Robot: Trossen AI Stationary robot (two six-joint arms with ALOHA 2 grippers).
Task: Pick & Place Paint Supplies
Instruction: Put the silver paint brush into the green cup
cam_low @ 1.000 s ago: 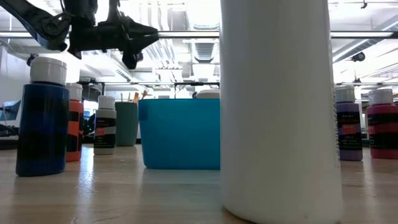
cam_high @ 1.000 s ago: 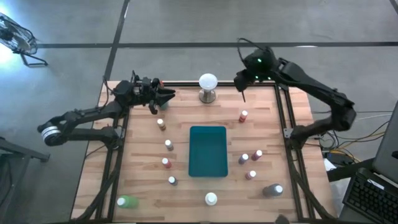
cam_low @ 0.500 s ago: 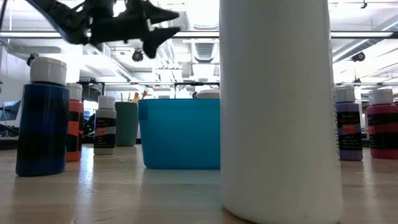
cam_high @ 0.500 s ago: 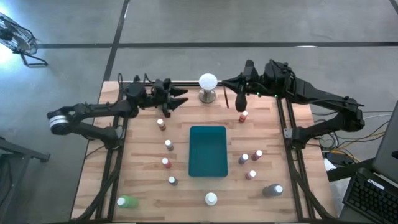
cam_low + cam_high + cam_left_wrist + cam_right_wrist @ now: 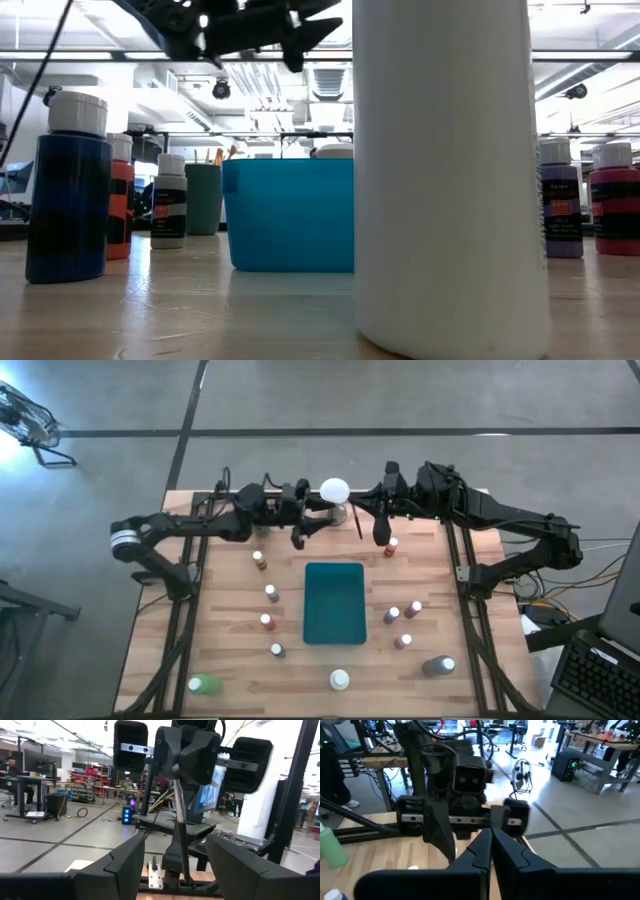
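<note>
My right gripper (image 5: 362, 510) (image 5: 491, 840) is above the table's far edge, beside the white ball on its metal base (image 5: 334, 498), shut on a thin brush (image 5: 358, 523) (image 5: 181, 830). My left gripper (image 5: 316, 524) (image 5: 175, 865) (image 5: 308, 30) is open and faces it from the left, level, a short way from the brush. Small white-capped bottles stand upright on the table: brown (image 5: 260, 560), red (image 5: 267, 622) (image 5: 392, 546), purple (image 5: 392, 615), green (image 5: 203, 684), grey (image 5: 438, 666), white (image 5: 340, 680). The teal tray (image 5: 334, 602) lies in the middle. My right gripper pinches the brush between its two shut fingers, near the shaft's upper end (image 5: 176, 782). The fingers are level and come from the table's right, across the shaft. The brush hangs below them, slightly slanted and lifted clear of the table.
Bottles stand in a column left of the tray and in a cluster right of it. The red bottle is just below my right gripper. A large white bottle (image 5: 450, 170) blocks much of the low view. Black frame rails run along the table's sides.
My left gripper has swung along the far edge toward the table's right, up to the white ball and facing my right gripper. My right gripper has moved left toward the ball and turned level, carrying the brush with it. The bottles and the tray have stayed put.
</note>
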